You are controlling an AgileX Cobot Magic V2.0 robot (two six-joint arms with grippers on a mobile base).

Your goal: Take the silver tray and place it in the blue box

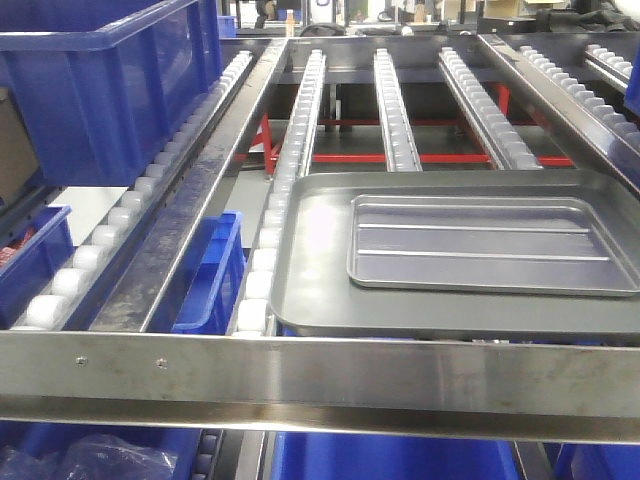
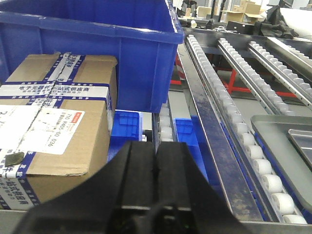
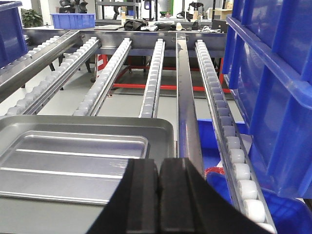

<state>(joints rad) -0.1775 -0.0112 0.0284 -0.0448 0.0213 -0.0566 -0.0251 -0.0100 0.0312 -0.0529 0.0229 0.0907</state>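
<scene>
The silver tray (image 1: 490, 245), shiny with long raised ridges, lies flat inside a larger dark grey tray (image 1: 310, 290) on the roller rails. It also shows in the right wrist view (image 3: 73, 161), and its corner shows in the left wrist view (image 2: 302, 141). The blue box (image 3: 273, 87), deep with a thick rim and vertical ribs, stands on the rails to the right of the trays. My right gripper (image 3: 159, 163) is shut and empty at the trays' near right corner. My left gripper (image 2: 157, 145) is shut and empty, left of the trays. Neither gripper shows in the front view.
Another large blue crate (image 1: 100, 90) stands on the left rails, seen also in the left wrist view (image 2: 97, 53). A taped cardboard carton (image 2: 53, 122) sits in front of it. Low blue bins (image 1: 215, 270) sit under the rails. A steel crossbar (image 1: 320, 375) runs along the front edge.
</scene>
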